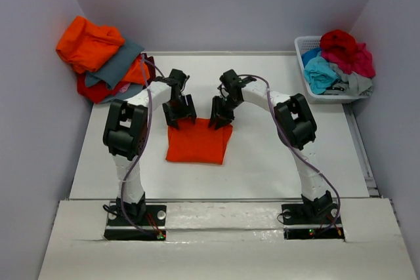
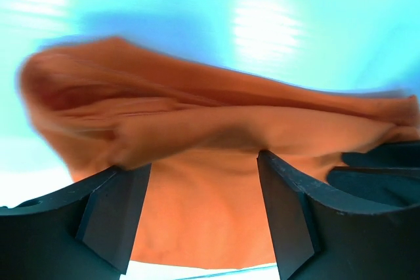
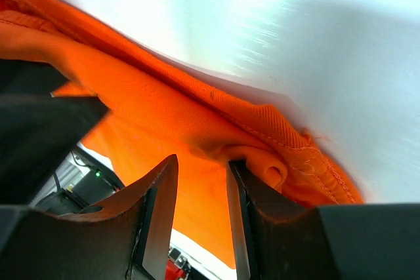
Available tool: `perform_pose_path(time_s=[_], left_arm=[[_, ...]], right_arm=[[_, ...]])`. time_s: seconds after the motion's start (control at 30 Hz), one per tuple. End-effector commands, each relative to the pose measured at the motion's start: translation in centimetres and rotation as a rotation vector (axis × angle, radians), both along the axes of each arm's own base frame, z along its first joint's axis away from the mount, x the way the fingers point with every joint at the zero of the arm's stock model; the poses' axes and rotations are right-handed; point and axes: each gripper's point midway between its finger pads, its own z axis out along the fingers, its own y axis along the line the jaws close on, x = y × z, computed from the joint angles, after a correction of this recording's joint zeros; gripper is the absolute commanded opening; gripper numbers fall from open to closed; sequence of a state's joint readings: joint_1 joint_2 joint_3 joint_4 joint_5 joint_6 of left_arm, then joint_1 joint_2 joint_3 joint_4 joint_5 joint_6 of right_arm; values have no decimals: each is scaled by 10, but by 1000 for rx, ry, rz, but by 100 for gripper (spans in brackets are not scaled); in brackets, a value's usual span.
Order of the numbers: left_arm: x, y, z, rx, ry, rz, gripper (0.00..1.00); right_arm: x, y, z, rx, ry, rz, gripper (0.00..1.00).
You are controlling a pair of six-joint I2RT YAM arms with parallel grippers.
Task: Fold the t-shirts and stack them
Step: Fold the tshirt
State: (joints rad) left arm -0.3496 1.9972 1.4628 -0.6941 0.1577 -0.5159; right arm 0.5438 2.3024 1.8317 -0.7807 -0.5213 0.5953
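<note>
A bright orange t-shirt lies folded into a rough square on the white table, between the two arms. My left gripper sits at its far left edge; in the left wrist view the gripper is wide open, with the shirt under it and a rolled fold past its tips. My right gripper is at the far right edge. In the right wrist view the gripper stands narrowly open, and a bunched hem of the shirt touches one finger.
A heap of orange, grey and red t-shirts lies at the back left, on the table's corner. A white slatted basket at the back right holds red, turquoise and crimson shirts. The arm bases stand at the near edge.
</note>
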Motion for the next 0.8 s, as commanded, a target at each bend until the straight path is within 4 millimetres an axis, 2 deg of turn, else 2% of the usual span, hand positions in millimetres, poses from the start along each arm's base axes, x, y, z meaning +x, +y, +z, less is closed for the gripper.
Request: perform_pose_path(time_s=[0.0, 0.17, 0.3, 0.4, 0.53, 0.77], left_arm=[[1, 27, 18, 42, -46, 27, 79], [1, 31, 32, 37, -69, 29, 79], [-5, 42, 28, 76, -55, 47, 80], [-19, 44, 23, 74, -29, 55, 80], [-35, 47, 31, 57, -43, 78, 80], [-65, 63, 29, 90, -16, 97, 82]], right_arm=[[7, -9, 11, -14, -43, -8, 42], [5, -10, 5, -19, -35, -6, 42], [5, -11, 4, -22, -37, -6, 42], [4, -11, 5, -19, -37, 1, 42], [6, -10, 10, -13, -52, 3, 42], [5, -9, 8, -7, -49, 12, 42]])
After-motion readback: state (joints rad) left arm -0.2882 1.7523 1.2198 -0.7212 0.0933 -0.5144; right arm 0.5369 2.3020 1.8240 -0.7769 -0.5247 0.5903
